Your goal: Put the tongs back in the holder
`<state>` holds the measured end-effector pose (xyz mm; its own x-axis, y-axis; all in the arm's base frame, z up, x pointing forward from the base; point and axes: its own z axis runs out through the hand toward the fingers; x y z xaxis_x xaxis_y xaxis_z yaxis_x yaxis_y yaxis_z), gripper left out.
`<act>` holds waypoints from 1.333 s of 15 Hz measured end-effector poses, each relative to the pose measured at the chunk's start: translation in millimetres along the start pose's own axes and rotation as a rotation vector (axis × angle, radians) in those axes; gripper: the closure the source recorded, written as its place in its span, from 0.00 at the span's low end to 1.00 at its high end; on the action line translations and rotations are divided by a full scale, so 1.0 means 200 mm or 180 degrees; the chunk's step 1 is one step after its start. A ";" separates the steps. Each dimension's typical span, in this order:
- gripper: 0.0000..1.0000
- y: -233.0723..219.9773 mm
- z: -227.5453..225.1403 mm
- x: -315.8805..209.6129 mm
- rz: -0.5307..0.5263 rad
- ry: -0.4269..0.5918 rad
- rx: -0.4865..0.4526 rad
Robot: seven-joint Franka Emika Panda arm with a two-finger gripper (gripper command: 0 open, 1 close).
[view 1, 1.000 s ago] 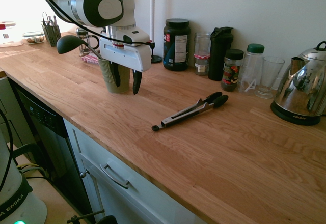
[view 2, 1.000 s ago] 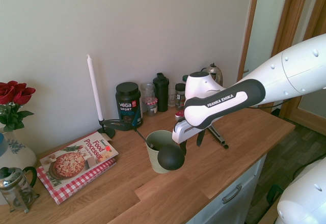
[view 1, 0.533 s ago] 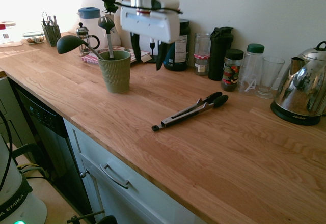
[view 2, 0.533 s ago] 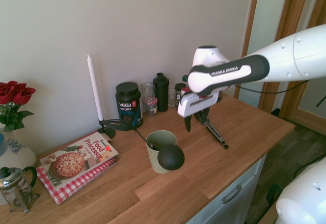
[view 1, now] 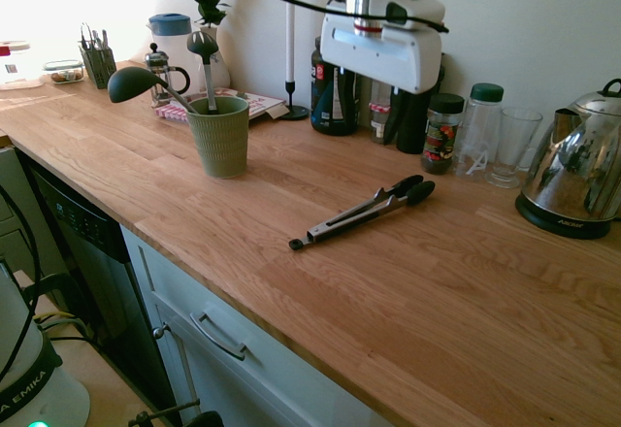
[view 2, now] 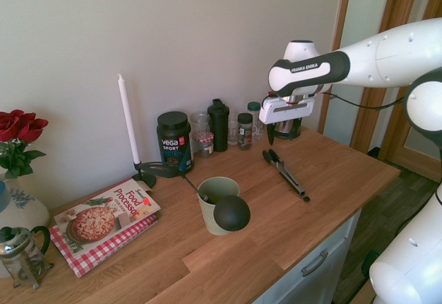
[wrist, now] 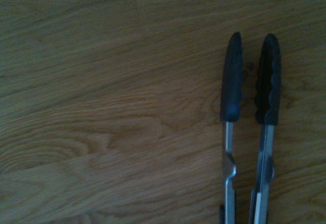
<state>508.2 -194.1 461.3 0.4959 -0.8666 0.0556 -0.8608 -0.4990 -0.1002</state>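
Wooden surface (view 1: 291, 184) carries everything, and the middle of it is bare, so I have room to work. My arm hangs high over the back half, near the wall clutter; the gripper (view 2: 282, 138) points straight down, fingers spread wide and holding nothing. In the second exterior view it sits above the black tip end of the tongs, well clear of the wood. I read that as the approach: up high so it clears the jars, lined up before a drop.

The holder (view 1: 219, 137), the green ribbed cup, stands upright to the left in the first exterior view, well apart from the tongs. A black ladle (view 1: 133, 82) and a grey spoon (view 1: 203, 47) already lean out of it, so the free gap in the mouth is limited. That will matter when I bring the tongs in.

The tongs (view 1: 361, 213) lie flat on the surface, untouched, arms nearly together, black tips toward the jars and the small end knob toward the front edge. The wrist view shows both rubbery tips side by side on the wood grain. Lying flat means a top-down pinch across the metal shafts is my likely grasp.
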 end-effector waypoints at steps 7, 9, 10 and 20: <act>0.00 -0.08 0.36 0.07 -0.0143 -0.0071 -0.0014; 0.00 -0.10 0.44 0.08 -0.0180 -0.0123 -0.0053; 1.00 -0.11 0.47 0.07 -0.0193 -0.0128 -0.0064; 1.00 -0.15 0.57 0.07 -0.0222 -0.0140 -0.0091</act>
<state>553.6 -192.1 352.8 0.5588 -0.8291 0.0177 -0.8266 -0.5586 -0.0690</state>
